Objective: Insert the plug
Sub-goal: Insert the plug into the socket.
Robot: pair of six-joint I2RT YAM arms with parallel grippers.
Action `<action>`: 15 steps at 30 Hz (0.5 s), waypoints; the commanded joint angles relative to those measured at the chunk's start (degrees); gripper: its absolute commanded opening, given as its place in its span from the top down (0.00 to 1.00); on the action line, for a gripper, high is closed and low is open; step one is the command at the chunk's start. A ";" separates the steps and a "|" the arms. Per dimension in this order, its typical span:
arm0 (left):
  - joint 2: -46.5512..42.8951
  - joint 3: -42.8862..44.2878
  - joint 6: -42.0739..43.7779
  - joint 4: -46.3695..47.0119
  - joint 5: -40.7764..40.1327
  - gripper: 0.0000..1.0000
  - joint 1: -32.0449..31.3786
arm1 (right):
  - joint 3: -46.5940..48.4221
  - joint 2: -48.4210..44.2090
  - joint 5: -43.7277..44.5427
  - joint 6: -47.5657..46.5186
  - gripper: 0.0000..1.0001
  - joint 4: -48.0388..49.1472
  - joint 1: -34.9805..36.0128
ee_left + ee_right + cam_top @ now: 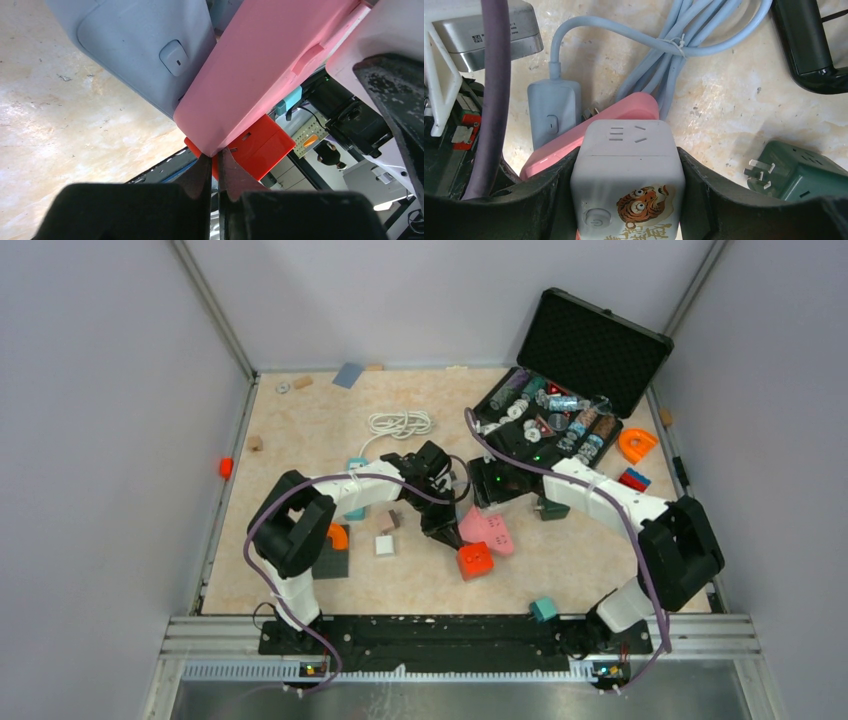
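The grey-blue plug [553, 120] lies against the pink socket block [574, 145], with its prongs showing between the two. Its cable runs up into a tied bundle [674, 50]. My right gripper [627, 200] is shut on a white cube socket with a tiger picture [627, 165], which sits in front of the pink block. My left gripper [214, 165] is shut with nothing between its fingers, and its tips touch the lower corner of the pink block [265, 75]. The plug [145, 50] is on that block's left. From above, both grippers meet at the pink block [490, 532].
A red cube [474, 560] lies just in front of the pink block. A dark green adapter [796, 175] is to the right. An open black case of parts [560, 410] stands at the back right. A coiled white cable [400, 423], small blocks and an orange piece [637, 445] lie around.
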 commanded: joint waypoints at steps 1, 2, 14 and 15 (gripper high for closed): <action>5.40 -1.92 2.08 2.75 -18.24 0.97 0.87 | -6.62 4.75 0.33 -0.13 1.00 -6.09 0.08; 5.38 -1.98 2.10 2.73 -18.23 0.97 0.88 | -7.02 5.19 0.08 0.11 1.00 -5.79 0.08; 4.86 -0.54 1.77 3.27 -17.13 0.99 1.06 | -13.26 4.03 -1.14 2.19 1.00 -1.46 0.08; 4.75 -0.46 1.70 3.40 -16.92 0.99 1.15 | -13.38 3.67 -1.15 2.34 1.00 -1.12 0.03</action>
